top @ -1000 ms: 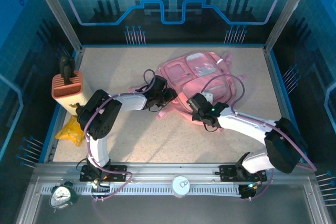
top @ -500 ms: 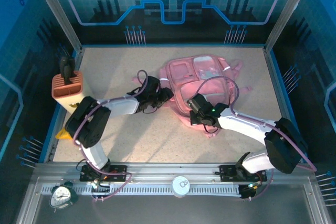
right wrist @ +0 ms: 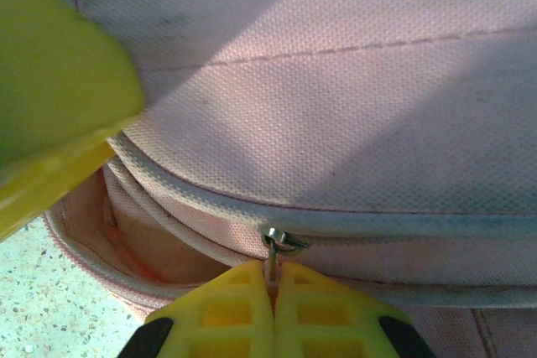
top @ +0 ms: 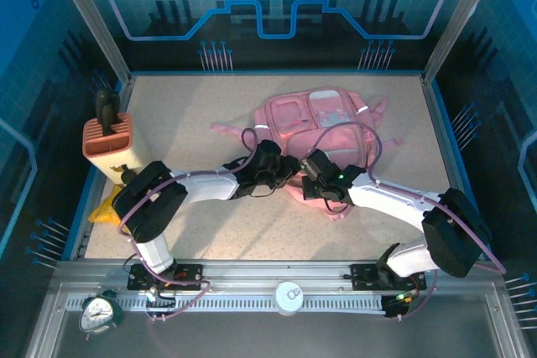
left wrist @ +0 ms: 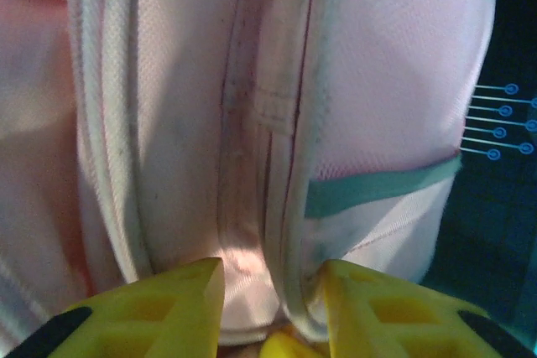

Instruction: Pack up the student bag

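Observation:
The student bag point(top: 323, 123), a pink backpack, lies flat on the table behind both grippers. My left gripper point(top: 284, 168) is at its near edge, and in the left wrist view the yellow fingers point(left wrist: 189, 295) are still open, closing around a fold of pink fabric and pale piping point(left wrist: 295, 291) of the student bag point(left wrist: 168, 123). My right gripper point(top: 314, 179) is just to its right. In the right wrist view the right gripper point(right wrist: 273, 278) is shut on the metal zip pull point(right wrist: 282, 243) of the student bag point(right wrist: 336, 106). A left finger point(right wrist: 59, 98) shows at that view's upper left.
An orange ribbed box point(top: 107, 138) with a dark object point(top: 105, 109) in it stands at the left edge. A yellow item point(top: 109, 207) lies below the box. An alarm clock point(top: 101, 312) and a white disc point(top: 289, 295) sit on the front rail. A pink strap point(top: 226, 129) trails left.
My left gripper has swung right along the bag's near edge until it is beside the right gripper, and its jaws have narrowed around the fabric. The right gripper has kept hold of the zip pull.

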Available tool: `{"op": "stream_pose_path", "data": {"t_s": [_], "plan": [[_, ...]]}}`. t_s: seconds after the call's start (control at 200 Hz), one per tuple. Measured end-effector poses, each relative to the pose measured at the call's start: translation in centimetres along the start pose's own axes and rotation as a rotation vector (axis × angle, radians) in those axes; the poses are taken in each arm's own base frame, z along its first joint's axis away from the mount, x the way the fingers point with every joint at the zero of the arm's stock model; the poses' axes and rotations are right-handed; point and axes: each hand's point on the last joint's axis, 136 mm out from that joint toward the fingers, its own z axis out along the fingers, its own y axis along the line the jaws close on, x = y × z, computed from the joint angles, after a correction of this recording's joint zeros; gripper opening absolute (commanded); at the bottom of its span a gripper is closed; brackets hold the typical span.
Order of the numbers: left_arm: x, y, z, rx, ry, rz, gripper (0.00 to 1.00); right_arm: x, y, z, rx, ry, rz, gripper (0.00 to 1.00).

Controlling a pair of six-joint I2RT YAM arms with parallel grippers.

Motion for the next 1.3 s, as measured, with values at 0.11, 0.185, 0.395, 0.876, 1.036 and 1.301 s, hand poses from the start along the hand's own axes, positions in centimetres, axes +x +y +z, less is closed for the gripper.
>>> {"op": "stream_pose_path", "data": {"t_s": [0.11, 0.185, 0.395, 0.876, 1.036, 1.301], "plan": [[-0.5, -0.7, 0.6, -0.006, -0.017, 0.008, 0.12, -0.1, 0.0, 0.0, 0.001, -0.006, -0.002, 0.00], [-0.7, -0.8, 0.5, -0.020, -0.031, 0.016, 0.00, -0.1, -0.2, -0.1, 0.001, -0.009, 0.000, 0.00], [-2.8, -0.1, -1.0, -0.060, -0.040, 0.084, 0.00, -1.0, -2.1, -1.1, 0.022, -0.054, 0.038, 0.00], [-15.2, 1.7, -5.7, -0.185, -0.138, 0.182, 0.52, -1.8, 0.9, -1.6, -0.036, -0.067, -0.063, 0.00], [-10.8, 2.4, -8.5, -0.104, -0.209, 0.095, 0.63, -1.3, 1.6, -1.3, -0.052, -0.049, -0.070, 0.00], [-4.2, 0.3, -4.8, 0.012, -0.122, -0.025, 0.61, -1.1, 1.5, -1.0, -0.053, -0.051, -0.069, 0.00]]}}
